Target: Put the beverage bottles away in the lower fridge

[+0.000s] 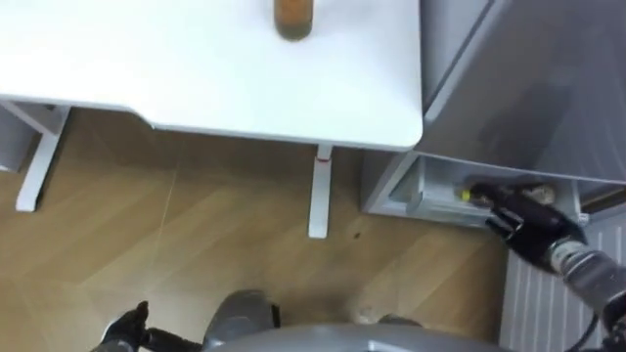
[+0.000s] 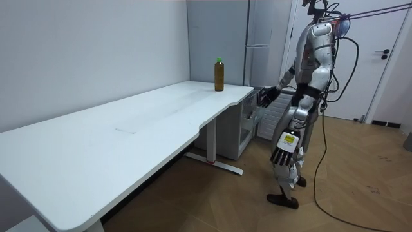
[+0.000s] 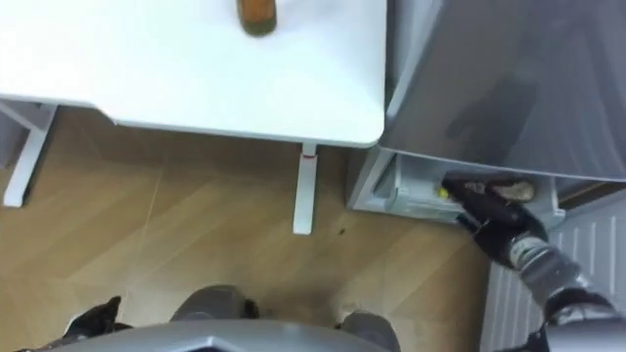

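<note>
Left hand point(image 1: 125, 329) hangs idle at the side, fingers relaxed. Right hand point(image 1: 518, 223) reaches into the lower fridge point(image 1: 435, 186); its fingers are open. One yellow-capped drink point(image 1: 533, 196) appears to lie inside, at the hand. One bottle point(image 1: 293, 18) stands on the table point(image 1: 196, 78), not yet moved.

A long white table point(image 2: 129, 122) stands along a plain pale wall point(image 2: 84, 51), and its top has a curved front edge. It rests on white legs point(image 1: 318, 191) with flat feet. The floor point(image 2: 360, 187) is of light brown wooden boards. At the room view's right there is a white door point(image 2: 376, 84) with a dark handle point(image 2: 383, 54). The light is even and soft.
</note>
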### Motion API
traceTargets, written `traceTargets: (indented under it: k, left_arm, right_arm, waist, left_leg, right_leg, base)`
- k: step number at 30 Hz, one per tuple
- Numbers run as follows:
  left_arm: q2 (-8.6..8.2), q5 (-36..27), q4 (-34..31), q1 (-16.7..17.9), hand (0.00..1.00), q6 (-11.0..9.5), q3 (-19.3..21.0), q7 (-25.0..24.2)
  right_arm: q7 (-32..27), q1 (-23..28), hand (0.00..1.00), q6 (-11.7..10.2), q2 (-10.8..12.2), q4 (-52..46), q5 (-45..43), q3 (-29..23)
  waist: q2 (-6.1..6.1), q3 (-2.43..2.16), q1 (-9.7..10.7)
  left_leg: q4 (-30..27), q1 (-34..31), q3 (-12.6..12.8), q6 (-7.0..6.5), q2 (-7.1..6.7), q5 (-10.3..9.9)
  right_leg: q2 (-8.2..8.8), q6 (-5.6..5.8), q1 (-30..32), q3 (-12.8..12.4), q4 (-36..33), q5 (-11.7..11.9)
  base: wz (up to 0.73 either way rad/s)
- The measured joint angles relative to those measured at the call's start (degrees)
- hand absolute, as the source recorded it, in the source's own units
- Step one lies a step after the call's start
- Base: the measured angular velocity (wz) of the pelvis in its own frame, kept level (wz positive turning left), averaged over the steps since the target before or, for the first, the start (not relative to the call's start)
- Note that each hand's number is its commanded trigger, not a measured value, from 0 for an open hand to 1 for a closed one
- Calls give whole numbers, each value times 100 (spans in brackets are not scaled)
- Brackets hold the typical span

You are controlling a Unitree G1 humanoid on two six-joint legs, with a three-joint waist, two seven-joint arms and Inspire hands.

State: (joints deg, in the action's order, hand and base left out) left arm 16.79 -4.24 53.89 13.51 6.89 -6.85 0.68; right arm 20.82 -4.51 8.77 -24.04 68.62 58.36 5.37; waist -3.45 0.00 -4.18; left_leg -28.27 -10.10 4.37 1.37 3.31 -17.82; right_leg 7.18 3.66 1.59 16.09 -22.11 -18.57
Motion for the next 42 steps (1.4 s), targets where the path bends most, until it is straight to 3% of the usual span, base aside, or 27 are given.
traceTargets:
  k: [4, 13, 18, 21, 25, 30, 33, 39, 42]
  left_arm:
    - [-148, -3, -24, 22, 0, -20, 31, 0]
    - [-351, -59, 182, 359, 0, -221, 587, 7]
    - [-530, -64, 192, 643, 0, -189, 902, 66]
    - [-671, -69, 394, 633, 0, -169, 1013, 172]
    - [-746, -176, 398, 573, 0, -157, 1124, 291]
    - [-843, -544, 416, 538, 0, -47, 1182, 533]
    - [-906, -750, 321, 461, 0, -21, 1584, 757]
    - [-921, -917, -502, 412, 0, -119, 2336, 1620]
    - [-929, -916, -1439, 405, 0, -256, 2600, 2218]
  right_arm:
    - [80, 191, 0, 7, 395, 6, -174, -8]
    - [142, 906, 0, 2, 855, 19, -503, -256]
    - [-70, 1128, 0, -2, 1001, 144, -1005, -262]
    - [-322, 1129, 0, -6, 1107, 373, -1323, -279]
    - [-683, 1252, 0, -57, 1249, 392, -2425, -348]
    - [-936, 1228, 0, -66, 1260, 510, -2723, -409]
    - [-1076, 1231, 0, -58, 1261, 516, -2798, -442]
    - [-1256, 1232, 0, -82, 1264, 512, -3061, -609]
    - [-1357, 1220, 0, -179, 1269, 483, -3419, -793]
  waist:
    - [28, 26, 97]
    - [33, 48, 96]
    - [48, 28, 75]
    - [58, 31, 81]
    - [88, 39, 79]
    - [153, 15, 92]
    - [155, 21, 73]
    - [214, -5, 73]
    - [229, -13, 56]
  left_leg:
    - [236, 277, 19, 25, -7, 16]
    - [638, 928, 62, 40, -20, 24]
    - [682, 957, 24, 40, -38, 24]
    - [658, 958, -20, 30, -69, 31]
    - [660, 867, -139, 13, -87, 43]
    - [670, 859, -146, 17, -87, 105]
    - [681, 888, -143, 10, -91, 123]
    - [818, 984, -141, 4, -116, 190]
    - [914, 1042, -143, 22, -124, 254]
  right_leg:
    - [-30, 19, -282, 112, 249, 102]
    - [-125, 60, -1075, 291, 969, 329]
    - [-129, 78, -1113, 291, 1002, 376]
    - [-131, 98, -1214, 326, 1153, 429]
    - [-131, 99, -1241, 436, 1147, 454]
    - [-135, 73, -1218, 440, 1141, 480]
    - [-132, 74, -1246, 448, 1141, 490]
    - [-118, 82, -1272, 450, 1146, 526]
    - [-117, 71, -1266, 446, 1151, 533]
  base:
    - [0]
    - [1]
    - [2]
    - [7]
    - [13]
    - [1]
    - [1]
    - [0]
    - [0]
